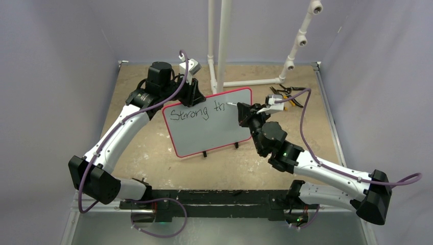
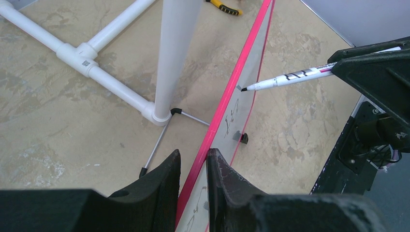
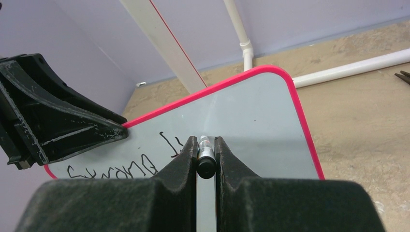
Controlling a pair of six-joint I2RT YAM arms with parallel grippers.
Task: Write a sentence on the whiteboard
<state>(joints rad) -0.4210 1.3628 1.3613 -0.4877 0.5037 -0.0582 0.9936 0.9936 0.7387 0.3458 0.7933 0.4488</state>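
The whiteboard [image 1: 214, 133], pale grey with a red border, stands tilted on the table. My left gripper [image 1: 195, 95] is shut on the whiteboard's top edge; in the left wrist view its fingers [image 2: 220, 169] straddle the red rim [image 2: 227, 96]. My right gripper [image 1: 246, 110] is shut on a white marker [image 2: 290, 77] with a black end cap [image 3: 206, 166]. The marker's black tip is at the board's face, just right of the writing. The sentence [image 1: 190, 113] reads "Strong th" in black ink [image 3: 116, 170].
A white PVC pipe frame [image 1: 219, 46] stands behind the board, its upright [image 2: 174, 58] close to the left gripper. Pliers with yellow handles [image 1: 289, 98] lie at the back right. Thin wire legs [image 2: 157, 147] prop the board from behind.
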